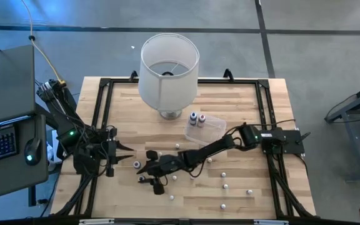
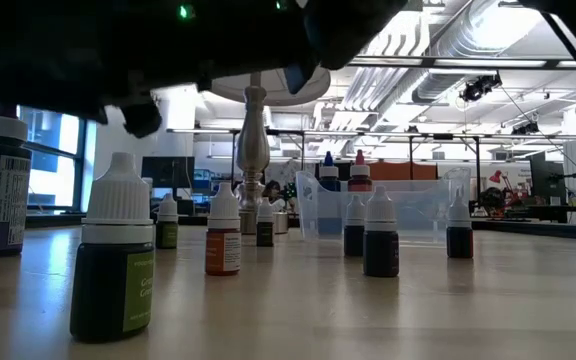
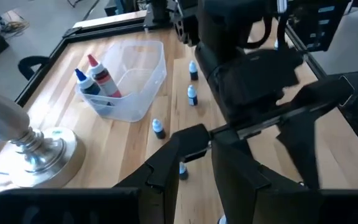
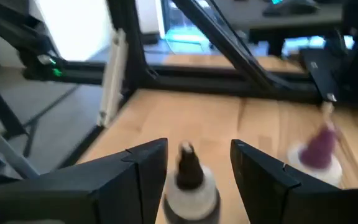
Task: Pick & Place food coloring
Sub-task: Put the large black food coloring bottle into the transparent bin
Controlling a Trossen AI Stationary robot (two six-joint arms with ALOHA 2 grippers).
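Several tiny white-capped food coloring bottles (image 1: pixel 225 175) are scattered over the wooden table, and two more (image 1: pixel 197 117) stand inside the clear tub (image 1: pixel 212 127). My right gripper (image 1: pixel 147 170) reaches toward the table's left, low over the wood. It is open, its fingers standing on either side of a dark, white-capped bottle (image 4: pixel 188 180) without touching it. A purple-tipped bottle (image 4: pixel 319 152) stands beside it. My left gripper (image 1: pixel 129 156) waits open at the left, facing the right gripper, with nothing between its fingers (image 3: pixel 166 168).
A big white lampshade (image 1: pixel 169 69) on a metal base (image 2: pixel 253 150) stands at the far middle, with the tub just to its right. A black frame (image 1: pixel 102 106) runs round the table's edges. Bottles (image 2: pixel 113 260) stand along the near part.
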